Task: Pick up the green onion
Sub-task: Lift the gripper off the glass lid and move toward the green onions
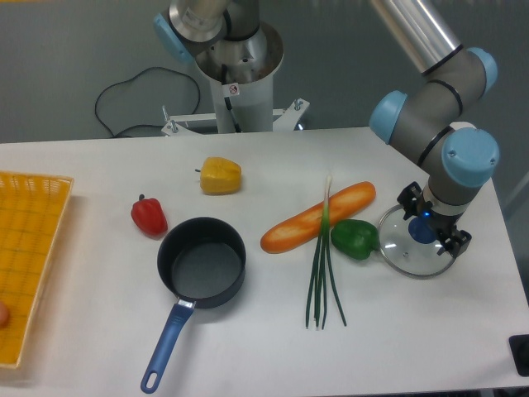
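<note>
Peppers number 3: red, yellow, green. 1 green onion lies mid-table, crossing 1 baguette (pale tip far). Gripper hovers over 1 glass lid, far right; it is wide open.

White table; yellow basket at left edge; red pepper beside dark pan with blue handle; yellow pepper behind; baguette lying diagonally, green bell pepper touching glass lid; black cable at back.
</note>
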`<state>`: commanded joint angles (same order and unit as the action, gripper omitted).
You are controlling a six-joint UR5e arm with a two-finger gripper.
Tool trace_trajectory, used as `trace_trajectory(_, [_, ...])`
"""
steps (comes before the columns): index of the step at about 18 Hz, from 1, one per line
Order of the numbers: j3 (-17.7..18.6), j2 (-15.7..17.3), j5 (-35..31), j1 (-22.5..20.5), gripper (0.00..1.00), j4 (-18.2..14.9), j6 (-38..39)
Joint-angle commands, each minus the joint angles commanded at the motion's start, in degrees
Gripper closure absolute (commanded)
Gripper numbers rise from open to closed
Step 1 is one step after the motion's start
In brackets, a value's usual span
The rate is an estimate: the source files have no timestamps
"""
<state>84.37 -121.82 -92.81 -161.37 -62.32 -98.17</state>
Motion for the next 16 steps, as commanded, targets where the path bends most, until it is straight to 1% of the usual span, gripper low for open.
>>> trace_trajectory(5, [0.1,0.7,-0.2,0.4,0.00,0.1,0.2])
trace_trajectory(7, [-0.2,1.1,-0.4,1.1,0.00,0.0,1.4])
trace_trajectory(9, [1.8,2.5,-0.4,1.7,0.00,0.0,1.8])
trace_trajectory(11, [3.0,4.0,-0.6,1.5,0.00,-0.3,2.4])
trace_trajectory(12, [4.6,5.3,-1.1,1.5,0.00,-0.4,2.9])
trace_trajectory(14, [6.8,7.8,-4.7,1.5,0.00,-0.7,3.7])
trace_trajectory(16, [8.0,8.9,-5.6,1.8,0.00,-2.6,8.2])
